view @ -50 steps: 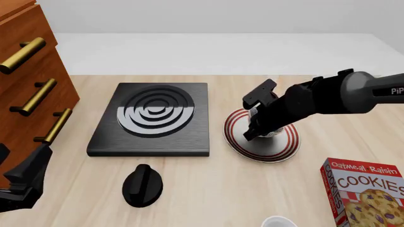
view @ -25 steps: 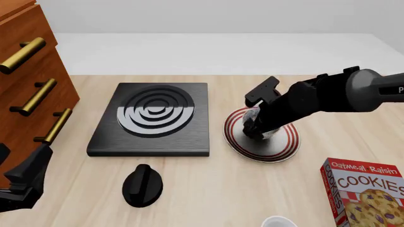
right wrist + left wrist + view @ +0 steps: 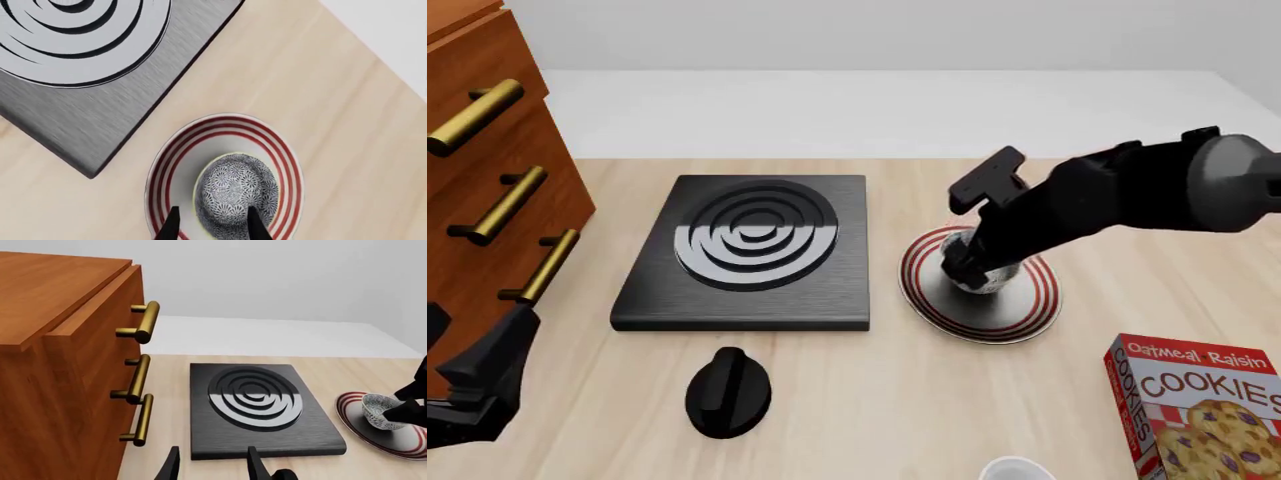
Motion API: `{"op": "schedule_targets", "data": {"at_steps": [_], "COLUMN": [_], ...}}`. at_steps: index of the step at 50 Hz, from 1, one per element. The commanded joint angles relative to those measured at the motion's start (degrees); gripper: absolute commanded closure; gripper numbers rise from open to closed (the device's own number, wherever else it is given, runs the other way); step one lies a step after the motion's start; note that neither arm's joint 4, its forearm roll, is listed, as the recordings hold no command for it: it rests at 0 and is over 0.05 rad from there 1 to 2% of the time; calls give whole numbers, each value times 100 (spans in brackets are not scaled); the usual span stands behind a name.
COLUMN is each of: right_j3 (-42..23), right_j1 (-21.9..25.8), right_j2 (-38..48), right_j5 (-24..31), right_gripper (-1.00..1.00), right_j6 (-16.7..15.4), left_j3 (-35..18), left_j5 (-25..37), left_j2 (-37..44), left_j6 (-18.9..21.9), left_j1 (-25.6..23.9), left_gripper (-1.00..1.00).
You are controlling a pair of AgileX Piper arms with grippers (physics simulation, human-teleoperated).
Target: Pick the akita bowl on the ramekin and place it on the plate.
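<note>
1. On the plate [image 3: 1014, 305], a little right of the tabletop's [image 3: 868, 400] centre in the front view, sits the akita bowl [image 3: 981, 277]; it rests upright on the plate's middle, inside the red rings.
2. The right hand [image 3: 964, 262] reaches in from about 2 o'clock and is down at the bowl. In the right wrist view its two fingertips [image 3: 171, 225] stand apart on either side of the bowl's near rim [image 3: 237, 192]; whether they press on it or have let go I cannot tell.
3. The left wrist view shows the bowl [image 3: 381, 411] on the plate [image 3: 353, 412] with the dark right hand just beside it on its far side.
4. The black stove plate [image 3: 754, 250] lies at 9 o'clock from the plate, close beside it but apart. A black knob [image 3: 727, 392] lies at 6 o'clock from the stove plate.
5. The wooden drawer cabinet [image 3: 487, 170] with brass handles stands at the tabletop's far left edge.
6. The left hand [image 3: 481, 385] hangs low at about 8 o'clock in the front view, well apart from the plate; its fingers [image 3: 257, 467] are spread and hold nothing.
7. A cookie box [image 3: 1194, 405] lies at 4 o'clock from the plate. The ramekin [image 3: 1014, 468] shows only as a white rim at the bottom edge, at about 6 o'clock from the plate.
</note>
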Motion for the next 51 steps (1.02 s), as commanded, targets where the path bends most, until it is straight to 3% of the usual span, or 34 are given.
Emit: {"op": "schedule_targets", "data": {"at_steps": [1,22,33,37,43,51], "right_j3": [146,610,970,1148,1537,1972], "right_j1": [26,-71,-151,-196,-325,-569], "right_j2": [-384,-1701,-2593,-3060,-3654,-4672], "right_j5": [133,302,36,-222,-590,-601], "right_gripper": [-100,-100,-100,-100,-100,-100], "right_j6": [79,404,770,1052,1194,1474], "left_j3": [-3,-14,-1,0,-2,-2], "left_j5": [-16,14,-2,15,46,56], "left_j2": [11,-26,-21,-47,-85,-100], "left_j6": [-13,-42,-43,-52,-54,-72], "left_j1": [-16,-31,-29,-11,-13,-31], "left_gripper": [-100,-100,-100,-100,-100,-100]}}
